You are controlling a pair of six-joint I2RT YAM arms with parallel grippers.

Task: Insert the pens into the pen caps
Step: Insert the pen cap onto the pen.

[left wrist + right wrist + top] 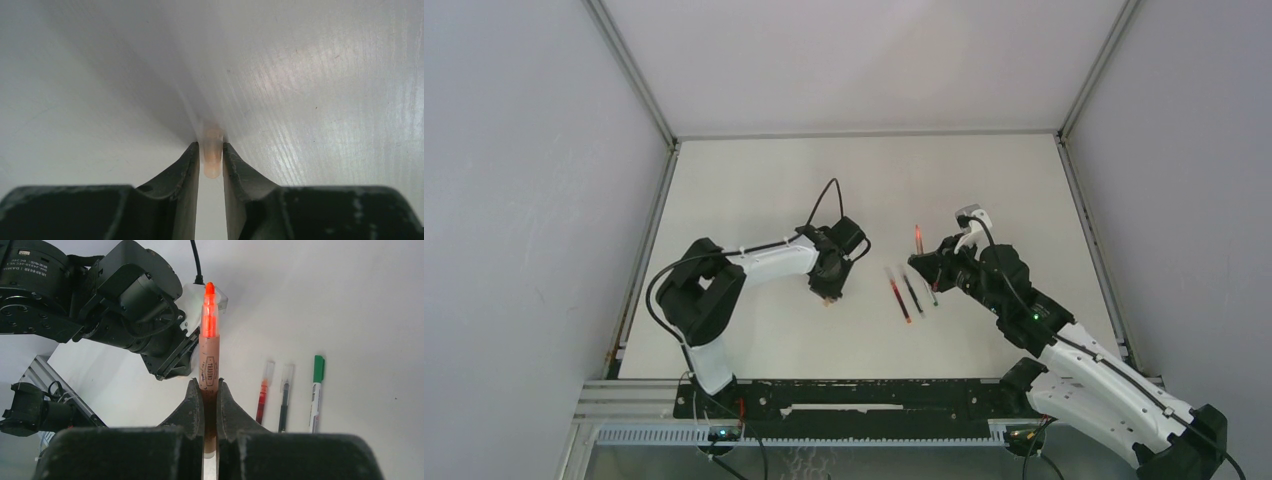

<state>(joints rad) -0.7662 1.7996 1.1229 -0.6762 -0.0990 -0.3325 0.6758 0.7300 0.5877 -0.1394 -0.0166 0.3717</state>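
My right gripper [210, 382] is shut on a pen with a tan barrel and a bright red tip [209, 335], holding it with the tip pointing away from me. In the top view this gripper [921, 262] holds the pen [918, 237] above the table. My left gripper [211, 146] is shut on a small pale orange translucent cap [212, 155] close to the table top. In the top view it [829, 292] points down, left of the pens. A red pen [263, 390], a black pen [285, 397] and a green-ended pale pen [316, 390] lie side by side on the table.
The three lying pens [912, 293] sit between the two grippers on the white table [754, 180]. The left arm's wrist [125, 300] fills the upper left of the right wrist view. Grey walls enclose the table on three sides.
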